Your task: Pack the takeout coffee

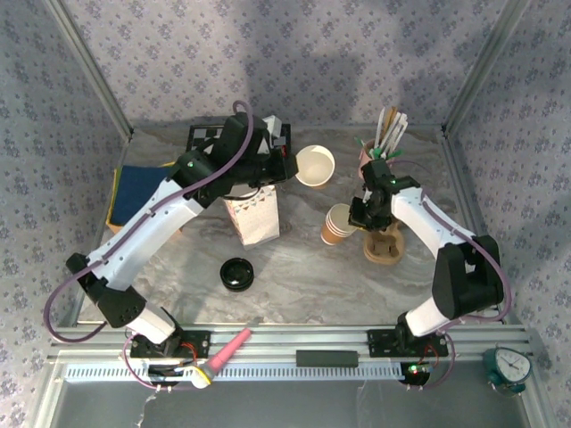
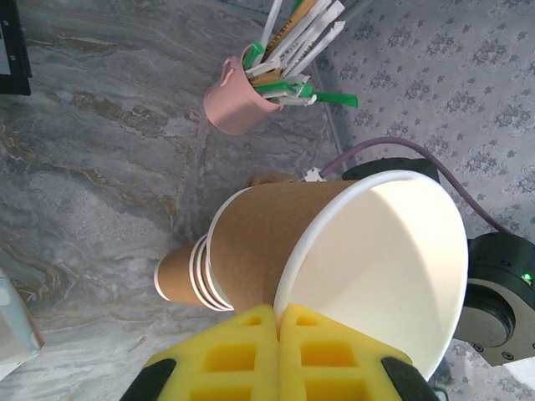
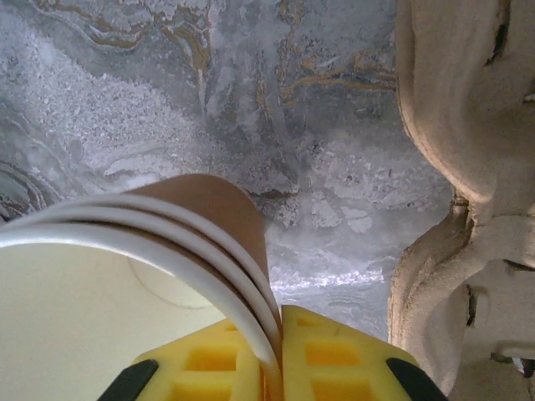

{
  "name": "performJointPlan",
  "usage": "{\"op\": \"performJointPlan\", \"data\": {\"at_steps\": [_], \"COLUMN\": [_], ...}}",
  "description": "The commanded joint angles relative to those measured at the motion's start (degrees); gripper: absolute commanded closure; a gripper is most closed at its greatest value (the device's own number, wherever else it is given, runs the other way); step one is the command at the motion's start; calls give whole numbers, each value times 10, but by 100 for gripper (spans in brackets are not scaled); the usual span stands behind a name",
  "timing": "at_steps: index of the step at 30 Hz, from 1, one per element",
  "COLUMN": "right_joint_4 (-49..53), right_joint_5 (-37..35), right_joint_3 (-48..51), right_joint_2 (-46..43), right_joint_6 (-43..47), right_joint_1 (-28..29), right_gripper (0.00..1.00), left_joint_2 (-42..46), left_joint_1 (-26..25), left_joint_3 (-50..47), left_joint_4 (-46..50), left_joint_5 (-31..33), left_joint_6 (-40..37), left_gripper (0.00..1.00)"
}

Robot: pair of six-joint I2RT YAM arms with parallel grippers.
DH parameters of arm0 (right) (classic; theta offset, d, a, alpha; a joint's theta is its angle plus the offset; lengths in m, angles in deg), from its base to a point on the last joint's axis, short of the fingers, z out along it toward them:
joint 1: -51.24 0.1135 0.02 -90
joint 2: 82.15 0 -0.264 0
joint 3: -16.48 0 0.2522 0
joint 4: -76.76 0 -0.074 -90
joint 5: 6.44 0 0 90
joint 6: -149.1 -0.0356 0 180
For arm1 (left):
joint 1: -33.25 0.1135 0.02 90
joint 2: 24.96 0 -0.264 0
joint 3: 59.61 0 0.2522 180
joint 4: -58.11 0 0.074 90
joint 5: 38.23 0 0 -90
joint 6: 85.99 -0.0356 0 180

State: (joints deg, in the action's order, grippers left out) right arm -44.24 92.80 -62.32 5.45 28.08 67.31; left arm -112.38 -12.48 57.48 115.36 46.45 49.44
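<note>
Top external view: the left gripper [image 1: 284, 168] reaches to the far middle of the marbled table [image 1: 303, 276] and is clamped on the rim of the takeout coffee cup [image 1: 314, 166]. The cup sits at its fingertips, on the side towards the right arm, with its white inside facing up. The cup's base is clear of the table. A white paper bag [image 1: 252, 218] stands just on the base side of this gripper. A black lid [image 1: 237, 273] lies flat on the base side of the bag, well apart from the fingers.

In the left wrist view, the yellow pads [image 2: 242, 351] are pressed together over the rolled rim of the tan-brown cup [image 2: 267, 242]. One pad is inside the cup and one outside. Past the cup, a stack of nested cups [image 2: 185, 282] leans, and farther off a pink mug [image 2: 236, 107] holds wrapped sticks.

The right gripper [image 1: 355, 217] grips that stack [image 1: 337, 223] at its rim. In the right wrist view, its pads [image 3: 334, 359] are closed on the layered white rims [image 3: 209, 251]. A moulded-pulp cup carrier is close beside the right-hand finger.
</note>
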Motion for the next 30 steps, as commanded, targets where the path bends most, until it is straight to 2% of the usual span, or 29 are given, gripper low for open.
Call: {"op": "performJointPlan", "data": {"at_steps": [1, 12, 23, 27, 30], "right_joint_4": [17, 39, 126, 145, 155], "right_joint_5": [-20, -29, -75, -80, -77], "right_joint_3": [-54, -226, -417, -468, -496], "right_joint_2": [9, 137, 300, 340, 363], "right_joint_6": [-10, -13, 6, 5, 4], "right_joint_1": [1, -21, -29, -29, -29], "right_gripper": [91, 93, 92, 91, 85], "left_joint_2": [28, 58, 79, 78, 76], "left_joint_1": [6, 9, 9, 11, 12], "left_joint_3": [-8, -62, -81, -81, -79], "left_joint_4": [-14, -32, -31, -28, -25], "left_joint_5": [10, 11, 21, 21, 19], "left_joint_6": [-12, 4, 5, 1, 0], "left_gripper": [100, 100, 100, 100, 100]}}
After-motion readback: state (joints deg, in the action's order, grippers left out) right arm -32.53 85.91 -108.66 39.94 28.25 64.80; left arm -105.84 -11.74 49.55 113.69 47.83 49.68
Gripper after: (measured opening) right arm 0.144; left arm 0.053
